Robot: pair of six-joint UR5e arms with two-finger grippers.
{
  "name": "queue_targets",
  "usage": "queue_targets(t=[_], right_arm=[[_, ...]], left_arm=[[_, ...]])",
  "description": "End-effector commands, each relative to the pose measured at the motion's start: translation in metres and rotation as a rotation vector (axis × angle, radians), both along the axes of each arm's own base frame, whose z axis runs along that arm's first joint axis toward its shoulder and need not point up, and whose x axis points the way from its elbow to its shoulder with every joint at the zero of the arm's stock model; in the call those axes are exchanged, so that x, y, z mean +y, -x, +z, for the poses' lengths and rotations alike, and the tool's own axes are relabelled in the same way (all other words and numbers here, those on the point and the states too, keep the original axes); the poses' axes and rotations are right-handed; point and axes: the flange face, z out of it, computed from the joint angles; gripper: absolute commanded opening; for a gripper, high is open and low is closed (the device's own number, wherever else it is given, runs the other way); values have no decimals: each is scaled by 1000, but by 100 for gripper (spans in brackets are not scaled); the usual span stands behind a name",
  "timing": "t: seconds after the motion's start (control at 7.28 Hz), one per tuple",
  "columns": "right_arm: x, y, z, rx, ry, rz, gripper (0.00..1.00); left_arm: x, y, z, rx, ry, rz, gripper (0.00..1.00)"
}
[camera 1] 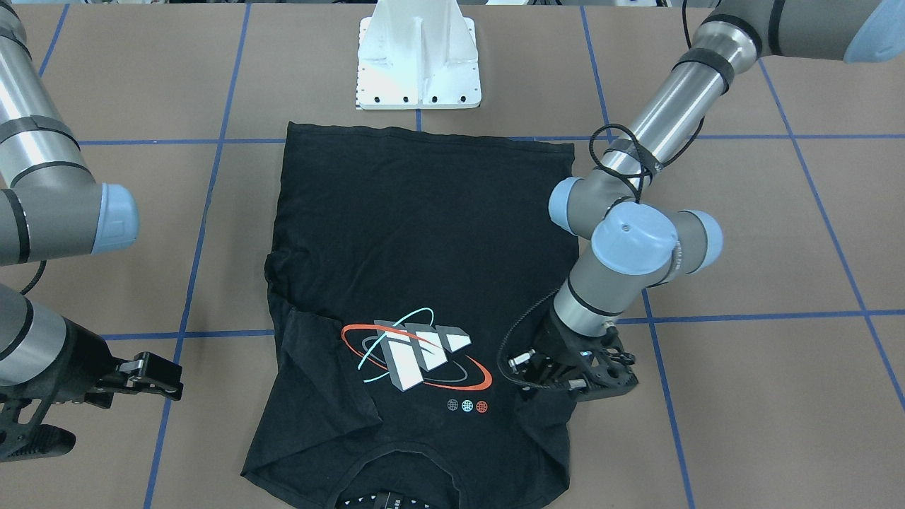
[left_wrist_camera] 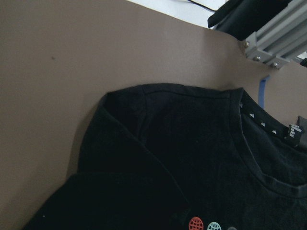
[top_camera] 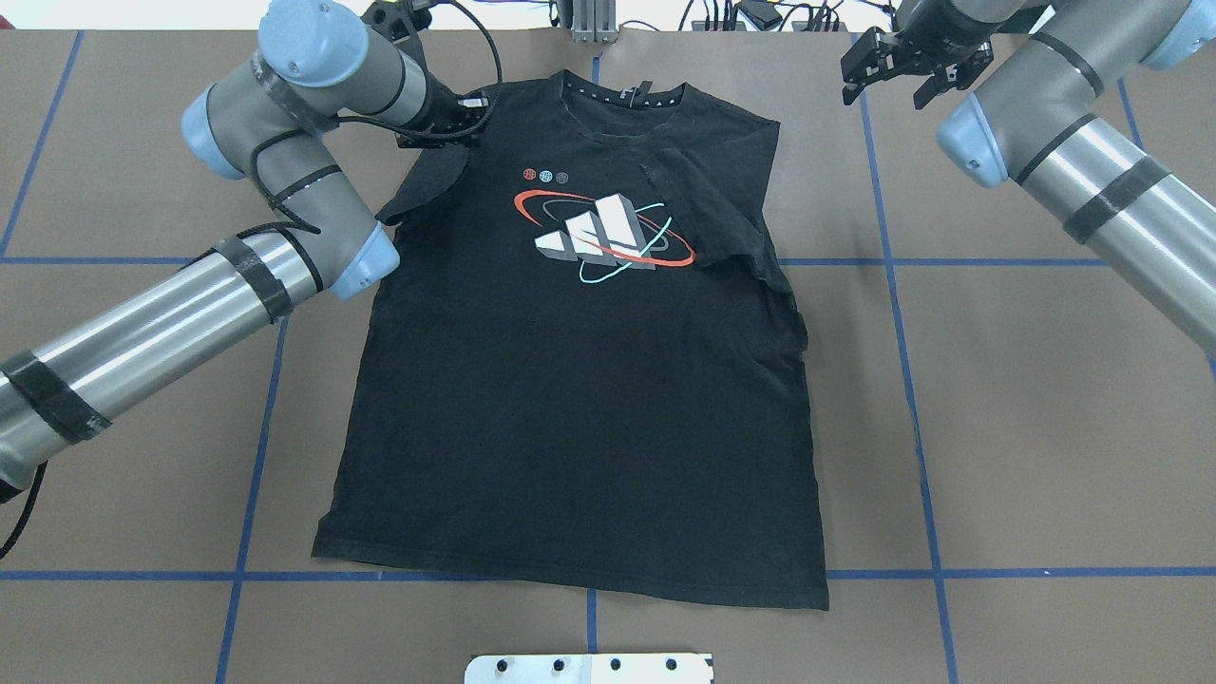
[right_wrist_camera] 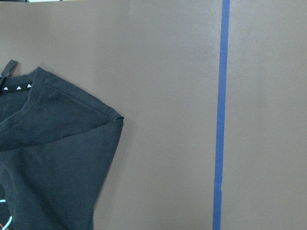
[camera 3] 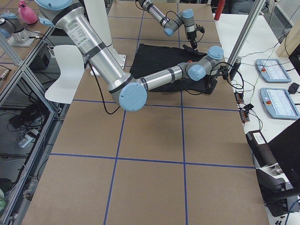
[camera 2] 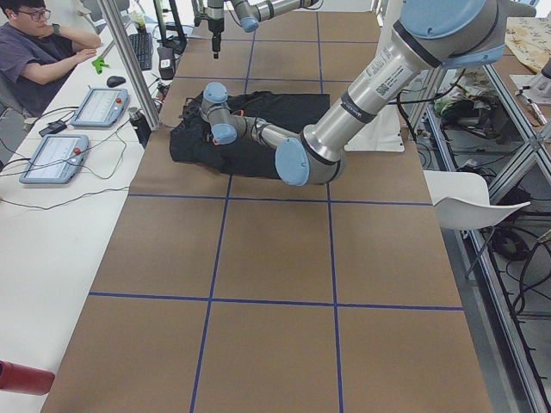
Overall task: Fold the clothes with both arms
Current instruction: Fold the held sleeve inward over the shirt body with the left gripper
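Observation:
The black T-shirt [camera 1: 424,233] lies flat on the brown table [camera 1: 742,233], print up, with its collar on the far side from the robot base. It also shows in the overhead view [top_camera: 570,399]. One sleeve is folded in over the chest; my left gripper is still folding the other. My left gripper [camera 1: 565,382] is at the shirt's shoulder; in the overhead view its wrist hides the fingers, and I cannot tell if it is open. The left wrist view shows that shoulder and collar [left_wrist_camera: 192,158]. My right gripper [top_camera: 888,81] is open and empty over bare table beside the other shoulder [right_wrist_camera: 48,158].
The white mount plate [camera 1: 419,71] stands at the robot's edge, just past the shirt's hem. Blue tape lines [top_camera: 893,285] cross the table. An operator [camera 2: 34,43] sits at a side desk with tablets [camera 2: 56,155].

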Motion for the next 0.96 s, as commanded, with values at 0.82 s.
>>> queue_targets(t=[0.82], right_arm=[[-4, -13, 6, 6, 8, 14, 99]], left_arm=[[-19, -31, -29, 121, -37, -72, 0]])
